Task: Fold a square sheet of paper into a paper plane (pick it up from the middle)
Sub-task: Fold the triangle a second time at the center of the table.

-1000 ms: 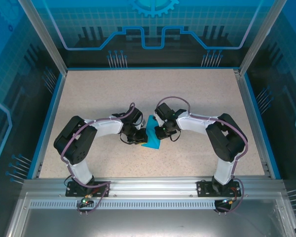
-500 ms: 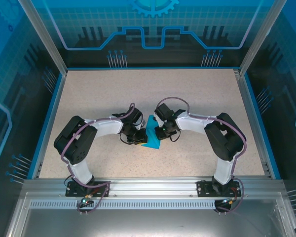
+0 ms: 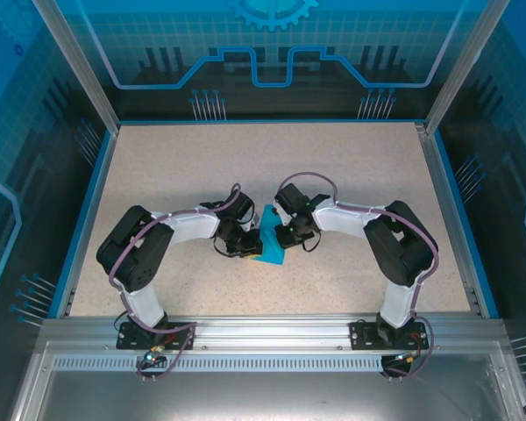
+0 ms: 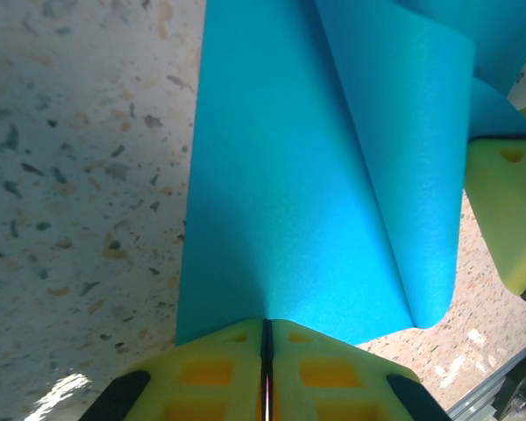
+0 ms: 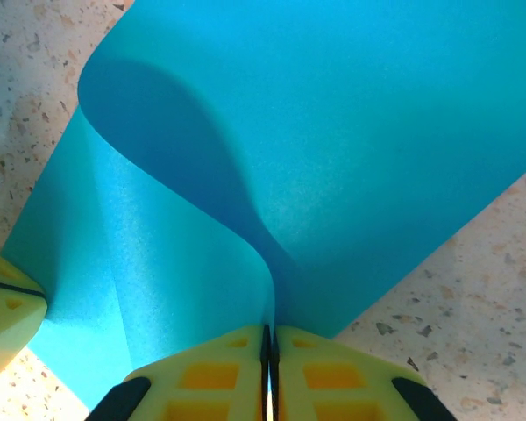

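- Looking down from above, we see the square sheet of paper (image 3: 270,253) near the middle of the speckled table (image 3: 351,167), a little toward the near edge.
- The left gripper (image 4: 266,355) is clenched on one edge of the sheet. Its yellow pads (image 4: 215,377) press together with the paper pinched in the seam.
- The right gripper (image 5: 269,355) is likewise clenched on the opposite edge. Between the two, the teal paper bulges up in a soft curl rather than a sharp crease.
- We judge the main risk to be a crooked fold. If the grippers close in unevenly, the curl could flatten off-centre and spoil the plane's centre line.
- A pull apart could tear the thin sheet or slip it out of one pinch.
- From above, the grippers cover most of the paper, so we cannot tell whether its edges line up.
- The wrist views cut off the sheet's corners, and how much of it rests on the table is hard to make out.
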Motion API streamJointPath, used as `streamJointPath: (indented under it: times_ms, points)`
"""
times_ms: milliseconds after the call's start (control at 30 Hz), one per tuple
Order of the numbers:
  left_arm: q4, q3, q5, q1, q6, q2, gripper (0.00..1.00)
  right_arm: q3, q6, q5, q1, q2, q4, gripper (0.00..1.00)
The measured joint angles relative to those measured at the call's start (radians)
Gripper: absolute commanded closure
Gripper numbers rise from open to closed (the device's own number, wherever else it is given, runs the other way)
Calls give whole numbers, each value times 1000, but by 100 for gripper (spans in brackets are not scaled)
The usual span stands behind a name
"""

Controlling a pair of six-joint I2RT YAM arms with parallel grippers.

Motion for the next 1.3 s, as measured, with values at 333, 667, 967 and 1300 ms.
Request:
streamJointPath:
  times_ms: [333, 667, 967, 1300]
  points:
    - [0, 0, 0, 0, 0, 2, 90, 0, 0, 12, 0, 0, -10, 89]
    - [0, 0, 1, 0, 0, 4, 90, 0, 0, 23, 0, 0, -16, 89]
    - [0, 0, 1, 0, 0, 4, 90, 1, 0, 21, 1, 1, -15, 89]
    - [0, 0, 1, 0, 0, 4, 90, 2, 0, 14, 1, 1, -15, 88]
